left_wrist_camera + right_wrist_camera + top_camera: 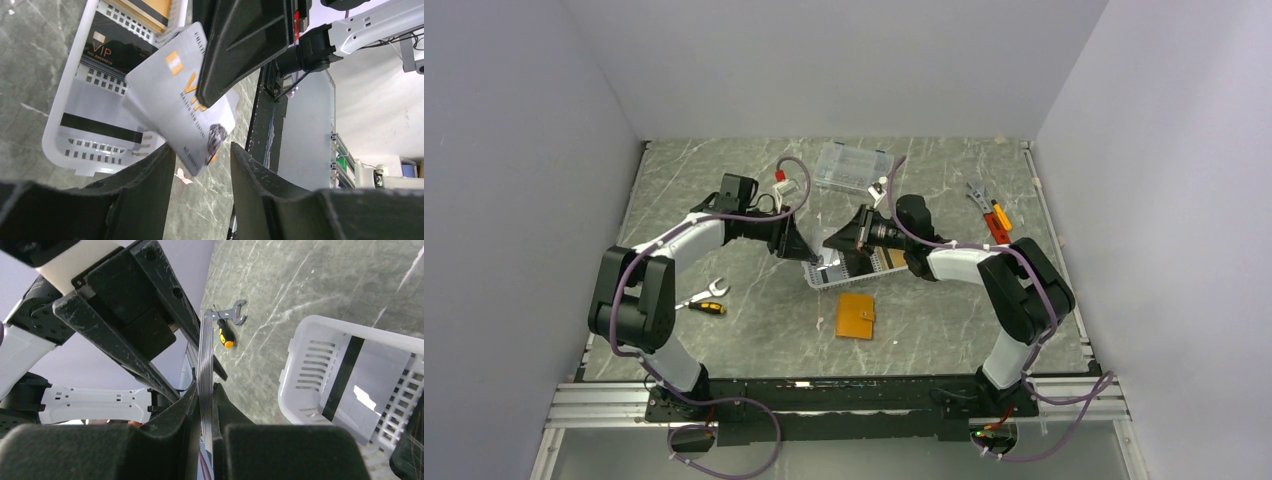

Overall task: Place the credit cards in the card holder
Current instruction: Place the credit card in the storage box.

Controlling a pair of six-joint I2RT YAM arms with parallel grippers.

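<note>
Card holder (pixel 856 316) first: you'll find it lying flat and closed on the grey table (pixel 754 340), near the middle, with neither arm touching it. It sits just on the near side of the white basket (pixel 55 145) and apart from it. Well off to the left, a spanner (pixel 231 314) and a yellow-handled screwdriver (pixel 225 335) lie side by side.

Some of the credit cards are in the basket. You can see a black card (pixel 110 47), a gold-brown card (pixel 150 10) and a pale card with a dark stripe (pixel 100 112).

A small stack of grey-white cards is up in the air above the basket's left end. Your right gripper (pixel 204 385) is clenched on it, and its own camera shows the cards edge-on, pinched between the two fingers. Your left gripper (pixel 202 146) faces it from the other side with its jaws spread apart. The stack's lower corner points into the gap between those fingers without being squeezed; whether it brushes one of them I cannot tell.

Farther back on the right lie some orange-handled tools (pixel 989 215). At the far middle of the table sits a clear compartment box (pixel 854 167).
</note>
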